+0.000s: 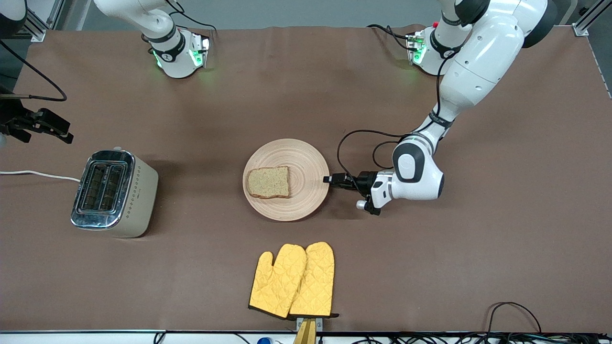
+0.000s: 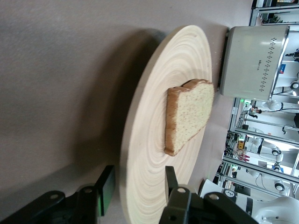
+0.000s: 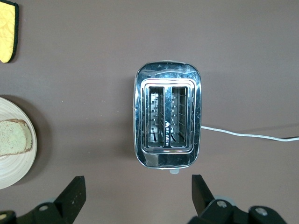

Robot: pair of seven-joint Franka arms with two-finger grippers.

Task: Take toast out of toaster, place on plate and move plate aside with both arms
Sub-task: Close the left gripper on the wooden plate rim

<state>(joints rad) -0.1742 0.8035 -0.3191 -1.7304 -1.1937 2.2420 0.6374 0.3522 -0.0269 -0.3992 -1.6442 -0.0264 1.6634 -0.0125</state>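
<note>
The toast [image 1: 268,182] lies flat on the round light-wood plate [image 1: 306,162] in the middle of the table, on the half toward the right arm's end. My left gripper [image 1: 328,180] is low at the plate's rim on the left arm's side. In the left wrist view the left gripper [image 2: 138,186] straddles the rim of the plate [image 2: 154,140], one finger under it and one over it, with a gap still showing; the toast [image 2: 189,116] lies past them. My right gripper [image 1: 57,131] hangs up in the air by the toaster, open wide and empty [image 3: 138,193].
A steel-topped toaster [image 1: 114,192] with two empty slots [image 3: 168,120] stands toward the right arm's end, its white cord [image 1: 38,174] running off the table. A pair of yellow oven mitts [image 1: 292,280] lies nearer the front camera than the plate.
</note>
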